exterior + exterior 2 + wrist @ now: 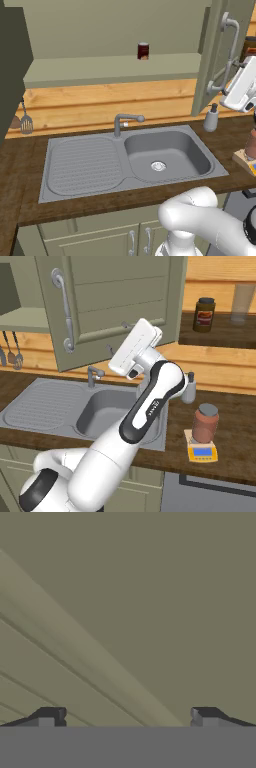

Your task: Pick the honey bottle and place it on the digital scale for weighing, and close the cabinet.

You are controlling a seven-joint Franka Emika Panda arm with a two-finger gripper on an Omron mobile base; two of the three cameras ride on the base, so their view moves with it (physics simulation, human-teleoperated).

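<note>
We see the cabinet (220, 55) door standing open above the sink (130, 160). A small dark can (143, 51) sits on its shelf, and a soap dispenser (211, 118) stands on the surface (20, 165) just below the door.

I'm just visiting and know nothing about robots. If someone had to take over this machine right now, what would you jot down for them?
Gripper: open, holding nothing, fingertips facing the olive panelled door of the cabinet at close range.
Honey bottle: standing upright on the digital scale, on the counter to the right of the sink. That step looks done.
Cabinet: right door stands open, swung out over the counter; a small dark can sits on its shelf.
Left to do: push the door shut.
</note>
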